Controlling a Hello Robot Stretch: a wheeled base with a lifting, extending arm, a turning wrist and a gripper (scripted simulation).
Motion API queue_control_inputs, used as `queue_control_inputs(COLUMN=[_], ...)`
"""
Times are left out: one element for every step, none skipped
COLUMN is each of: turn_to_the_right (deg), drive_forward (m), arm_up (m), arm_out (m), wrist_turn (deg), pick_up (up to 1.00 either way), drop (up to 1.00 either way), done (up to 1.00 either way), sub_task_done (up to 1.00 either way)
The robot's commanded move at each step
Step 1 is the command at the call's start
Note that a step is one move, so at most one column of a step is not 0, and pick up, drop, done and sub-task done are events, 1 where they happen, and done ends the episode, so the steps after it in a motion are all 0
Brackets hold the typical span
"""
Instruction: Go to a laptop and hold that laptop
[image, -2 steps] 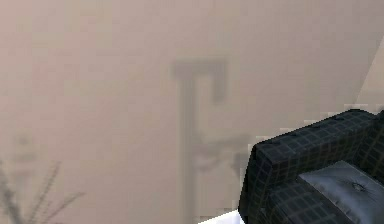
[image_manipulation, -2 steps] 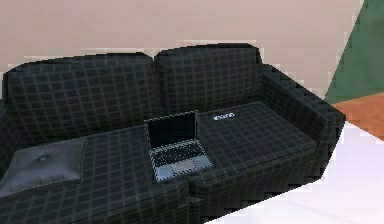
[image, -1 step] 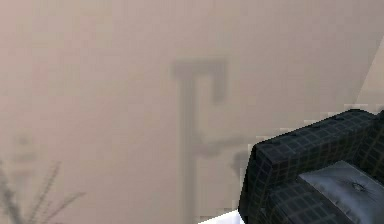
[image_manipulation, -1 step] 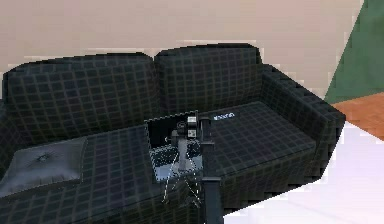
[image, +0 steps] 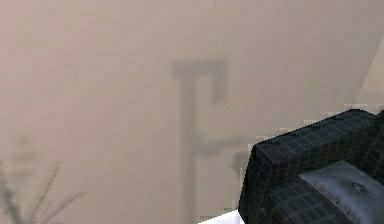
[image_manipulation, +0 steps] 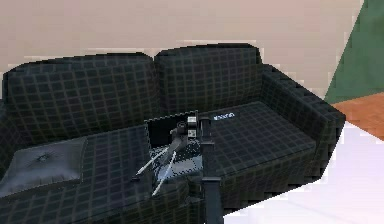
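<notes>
Up from the bottom stands my dark arm (image_manipulation: 212, 185), with my gripper (image_manipulation: 150, 181) at the laptop (image_manipulation: 163, 132) on the seat of the black sofa (image_manipulation: 90, 95). I cannot tell if I hold anything.

A plain beige wall (image: 110, 90) takes up most of the forward view, running across its whole width and from the top edge nearly to the bottom. In the lower right corner stands one end of a dark sofa (image: 300, 165), its black cloth crossed by a fine pale check; its rounded end faces the view's left. On the sofa, at the bottom right edge, lies a grey cushion (image: 345, 190). A small strip of pale floor (image: 215, 217) shows just left of the sofa's foot.
</notes>
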Motion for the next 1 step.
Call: queue_control_inputs(turn_to_the_right=[0.0], drive_forward=[0.00], arm_up=[0.00], arm_out=[0.00], wrist_turn=[45.0], pick_up=[0.00], drop=[0.00], done=[0.00], sub_task_done=[0.00])
